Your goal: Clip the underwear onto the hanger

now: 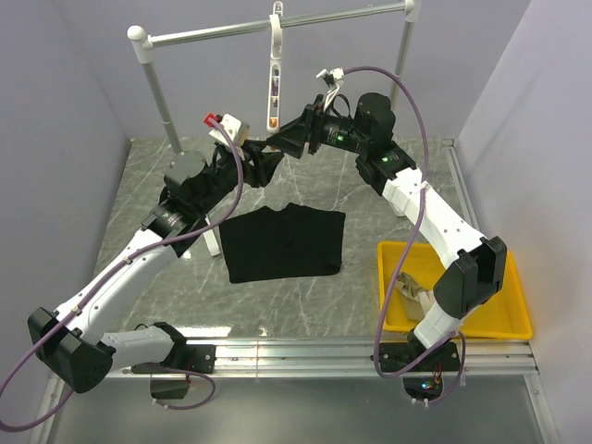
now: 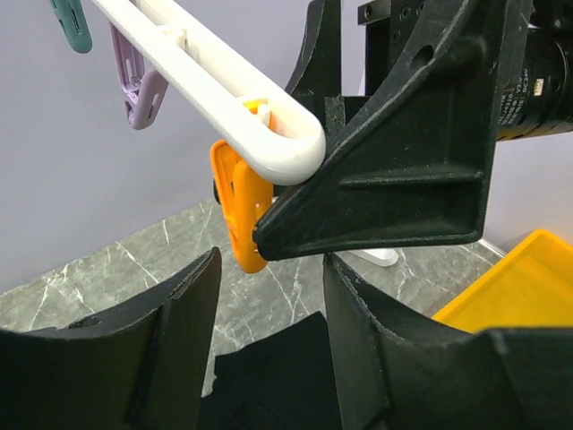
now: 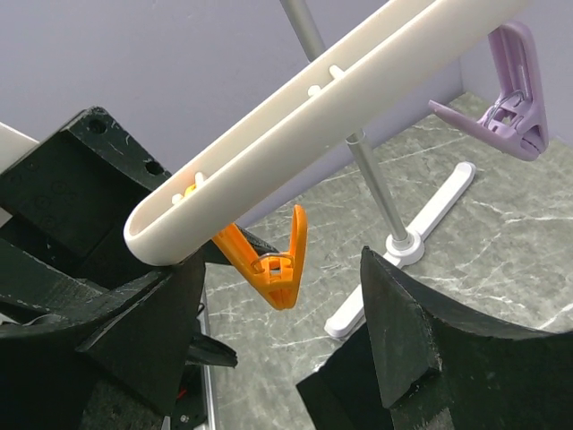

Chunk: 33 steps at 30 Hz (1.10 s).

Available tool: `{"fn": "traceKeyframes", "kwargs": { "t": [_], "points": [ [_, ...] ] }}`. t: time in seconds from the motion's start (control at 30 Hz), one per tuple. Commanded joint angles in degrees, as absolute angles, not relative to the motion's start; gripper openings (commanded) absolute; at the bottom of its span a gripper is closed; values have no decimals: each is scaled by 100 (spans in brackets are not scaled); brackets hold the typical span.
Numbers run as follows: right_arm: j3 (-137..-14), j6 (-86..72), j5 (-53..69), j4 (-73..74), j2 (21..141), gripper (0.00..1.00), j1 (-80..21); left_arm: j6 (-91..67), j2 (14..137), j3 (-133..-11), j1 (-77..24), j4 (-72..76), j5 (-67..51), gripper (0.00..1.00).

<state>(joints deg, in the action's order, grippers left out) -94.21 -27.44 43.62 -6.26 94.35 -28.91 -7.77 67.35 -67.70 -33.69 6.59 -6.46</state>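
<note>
Shows the left pincer (image 2: 271, 269) spread wide, gripping nothing, just under the orange clip (image 2: 235, 202) at the hanger's (image 1: 274, 88) low end. Shows the right pincer (image 3: 282, 264) likewise spread and empty, one finger beside that end. Leaves the underwear (image 1: 282, 242) flat on the surface (image 1: 370, 199), well apart from the hanger.

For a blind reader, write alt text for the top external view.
The left gripper and right gripper hover at the bottom end of a white hanger hung from a rail. Black underwear lies flat on the table below; a yellow tray sits right.

Glossy plastic hanger (image 3: 340, 98), matt cloth underwear (image 1: 283, 242)
</note>
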Motion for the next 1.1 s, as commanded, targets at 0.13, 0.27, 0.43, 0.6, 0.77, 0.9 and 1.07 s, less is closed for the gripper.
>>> {"fn": "traceKeyframes", "kwargs": {
  "t": [0.13, 0.27, 0.43, 0.6, 0.77, 0.9, 1.07],
  "points": [
    [-9712, -2953, 4473, -1159, 9439, 76, -2927, -765, 6688, -6706, -3375, 923, -817, 53],
    [-9721, -3058, 4500, -1274, 9431, 74, -2936, -756, 6697, -6688, -3375, 905, -817, 49],
    [-9712, -3094, 4456, -1336, 9431, 65, -2953, -765, 6671, -6653, -3384, 896, -826, 47],
    [-9694, -3138, 4430, -1371, 9439, 57, -2944, -756, 6688, -6662, -3375, 879, -844, 46],
    [-9659, -3217, 4500, -1503, 9439, 41, -2944, -765, 6706, -6653, -3375, 861, -870, 45],
    [-9633, -3217, 4553, -1538, 9413, 21, -2944, -747, 6645, -6627, -3366, 818, -844, 48],
    [-9633, -3252, 4605, -1529, 9369, 4, -2944, -747, 6399, -6460, -3174, 730, -1167, 57]
  ]
}}
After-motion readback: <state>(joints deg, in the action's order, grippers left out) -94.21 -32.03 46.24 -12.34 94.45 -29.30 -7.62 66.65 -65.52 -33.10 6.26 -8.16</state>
